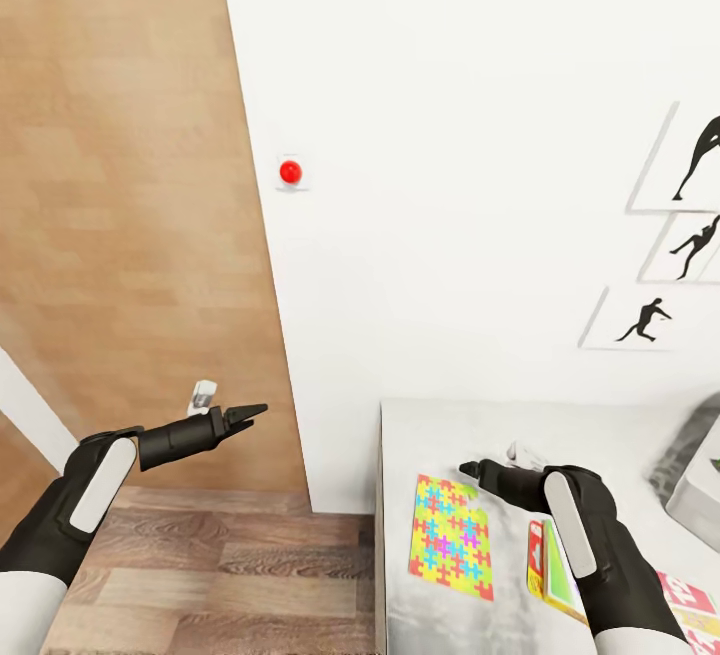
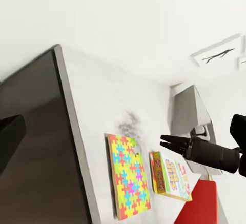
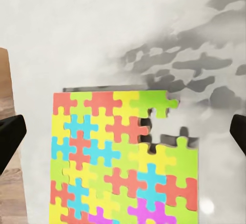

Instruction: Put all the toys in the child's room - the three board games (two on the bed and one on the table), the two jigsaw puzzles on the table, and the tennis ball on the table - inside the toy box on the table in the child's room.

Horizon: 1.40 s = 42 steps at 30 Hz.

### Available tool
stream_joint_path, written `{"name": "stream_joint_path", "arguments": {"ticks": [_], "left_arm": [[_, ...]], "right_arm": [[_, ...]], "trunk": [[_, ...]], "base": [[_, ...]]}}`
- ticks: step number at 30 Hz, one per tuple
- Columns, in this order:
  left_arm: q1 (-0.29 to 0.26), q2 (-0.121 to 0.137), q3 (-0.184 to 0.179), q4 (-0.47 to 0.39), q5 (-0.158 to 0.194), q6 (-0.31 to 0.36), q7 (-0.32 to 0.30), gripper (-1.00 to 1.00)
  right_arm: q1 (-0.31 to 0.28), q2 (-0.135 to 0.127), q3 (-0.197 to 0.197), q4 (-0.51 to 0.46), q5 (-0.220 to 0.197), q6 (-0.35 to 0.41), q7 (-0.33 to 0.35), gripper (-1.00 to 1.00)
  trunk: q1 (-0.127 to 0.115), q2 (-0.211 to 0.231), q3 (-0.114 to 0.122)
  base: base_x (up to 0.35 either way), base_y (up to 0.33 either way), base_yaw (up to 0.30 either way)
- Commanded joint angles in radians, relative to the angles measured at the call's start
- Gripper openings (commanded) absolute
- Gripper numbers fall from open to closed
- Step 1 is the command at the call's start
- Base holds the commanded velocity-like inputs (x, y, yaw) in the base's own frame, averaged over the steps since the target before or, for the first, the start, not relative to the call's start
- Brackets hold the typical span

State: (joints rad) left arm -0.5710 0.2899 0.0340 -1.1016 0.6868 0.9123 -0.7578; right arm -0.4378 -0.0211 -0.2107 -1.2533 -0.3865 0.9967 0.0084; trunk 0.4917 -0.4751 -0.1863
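A multicoloured jigsaw puzzle [image 1: 450, 536] [image 2: 129, 176] [image 3: 120, 157] lies flat near the left end of the pale grey table [image 1: 440, 425]. Beside it is the yellow, green and red SKIP-BO board game [image 1: 549, 563] [image 2: 170, 175], partly hidden by my right forearm. My right gripper [image 1: 468, 470] [image 2: 165, 142] [image 3: 123, 137] hovers open just above the puzzle's far edge, holding nothing. The grey toy box [image 1: 697, 480] [image 2: 189, 112] stands at the right edge. My left gripper [image 1: 252, 412] hangs open and empty off the table's left end, in front of the door.
A red and white flat item [image 1: 690, 603] [image 2: 199, 209] lies at the table's near right. A wooden door [image 1: 130, 185] with a handle [image 1: 203, 395] is on the left. The white wall carries a red dot [image 1: 290, 172] and silhouette pictures [image 1: 680, 235]. Wood floor [image 1: 220, 575] lies left of the table.
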Motion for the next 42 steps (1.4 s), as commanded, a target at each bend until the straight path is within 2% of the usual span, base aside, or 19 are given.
{"name": "stream_joint_path", "arguments": {"ticks": [1, 17, 31, 42], "left_arm": [[-0.001, 0.0, 0.0, 0.0, -0.001, 0.004, -0.003, 1.0], [-0.001, 0.0, 0.0, 0.002, 0.0, 0.005, -0.004, 1.0], [-0.001, 0.0, 0.002, 0.002, 0.001, 0.003, -0.011, 1.0], [-0.001, 0.0, -0.003, 0.002, 0.0, 0.003, -0.009, 1.0]], "right_arm": [[-0.001, 0.0, -0.001, 0.0, -0.001, 0.005, 0.001, 1.0], [-0.018, -0.005, -0.001, 0.037, -0.003, 0.009, 0.008, 1.0], [-0.022, 0.007, -0.001, 0.043, -0.002, 0.009, 0.01, 1.0], [-0.024, 0.0, -0.001, 0.044, -0.003, 0.01, 0.01, 1.0]], "trunk": [[0.0, -0.002, -0.004], [0.0, -0.002, -0.03], [0.0, -0.002, -0.053], [0.0, -0.002, -0.071]], "base": [[0.0, 0.0, 0.0], [0.0, 0.0, 0.0], [0.0, 0.0, 0.0], [0.0, 0.0, 0.0]]}}
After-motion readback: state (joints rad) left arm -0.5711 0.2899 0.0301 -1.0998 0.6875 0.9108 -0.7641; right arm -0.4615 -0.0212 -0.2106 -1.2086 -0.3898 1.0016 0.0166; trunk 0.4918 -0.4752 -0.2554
